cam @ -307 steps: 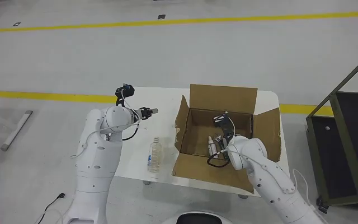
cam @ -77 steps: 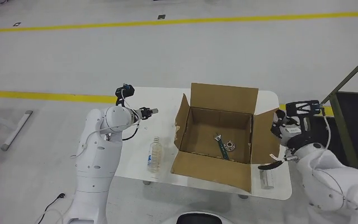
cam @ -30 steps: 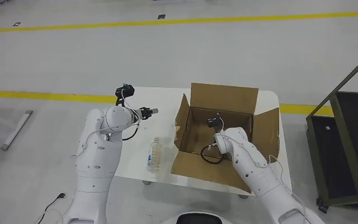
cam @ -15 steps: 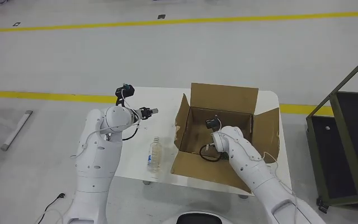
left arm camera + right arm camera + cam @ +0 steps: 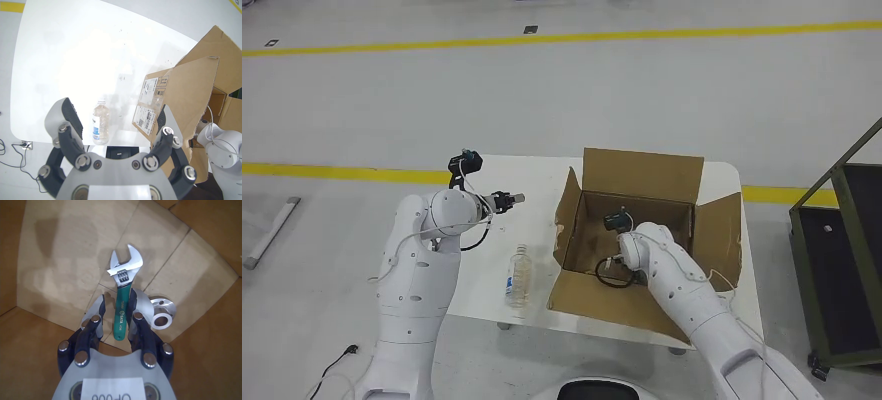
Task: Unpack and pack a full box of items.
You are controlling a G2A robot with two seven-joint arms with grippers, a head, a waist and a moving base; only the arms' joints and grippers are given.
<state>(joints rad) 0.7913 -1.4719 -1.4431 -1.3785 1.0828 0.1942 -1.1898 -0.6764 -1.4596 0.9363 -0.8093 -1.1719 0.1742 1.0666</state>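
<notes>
An open cardboard box [image 5: 642,180] stands on the right half of the white table [image 5: 492,170]. On its floor lie a green-handled adjustable wrench [image 5: 122,313] and, beside it, a round metal flange [image 5: 162,313]. My right arm [image 5: 662,265] reaches down into the box. My right gripper [image 5: 118,294] is open and straddles the wrench handle: one finger touches it, the other stands a little off. A clear plastic bottle [image 5: 519,277] lies on the table left of the box. My left gripper [image 5: 115,106] is open and empty, held above the table's left part [image 5: 510,200].
The box's flaps [image 5: 191,85] stand up and outward on all sides. A dark metal cart [image 5: 842,250] is on the floor to the right of the table. Cables and a power strip [image 5: 26,144] lie on the floor off the table's near left corner.
My right arm swung from the table's right side into the box, then edged leftward and deeper over the wrench in the last second. The left arm and the bottle have stayed put.
</notes>
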